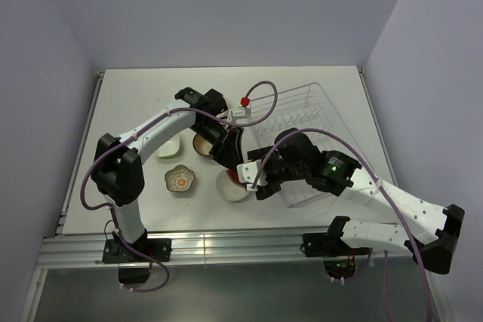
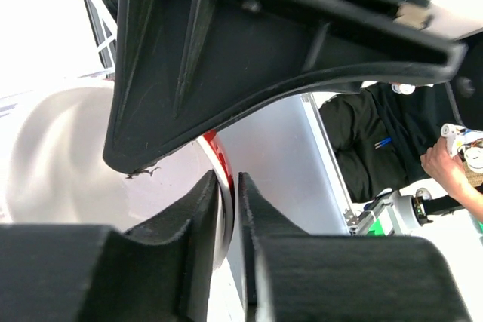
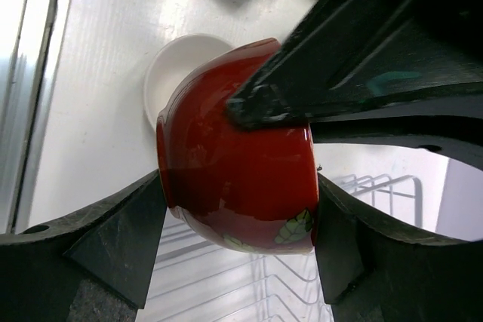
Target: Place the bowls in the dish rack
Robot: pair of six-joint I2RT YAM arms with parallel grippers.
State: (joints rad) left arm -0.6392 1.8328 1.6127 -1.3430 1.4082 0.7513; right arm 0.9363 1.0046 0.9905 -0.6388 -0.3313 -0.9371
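Note:
The red bowl (image 3: 234, 179), white inside, hangs on its side over the near-left edge of the white wire dish rack (image 1: 317, 107). My left gripper (image 2: 229, 209) is shut on its rim (image 2: 213, 148). My right gripper (image 3: 240, 209) spans the bowl's body, a finger against each side. The cream bowl (image 1: 235, 191) sits on the table just below. The flower-shaped bowl (image 1: 180, 179), the yellow-green bowl (image 1: 167, 148) and the dark brown bowl (image 1: 202, 145) stand to the left.
Rack tines (image 3: 249, 284) run under the red bowl in the right wrist view. Both arms crowd together between the rack's left side and the bowls. A cable with a red clip (image 1: 244, 101) arcs over the rack's far-left corner.

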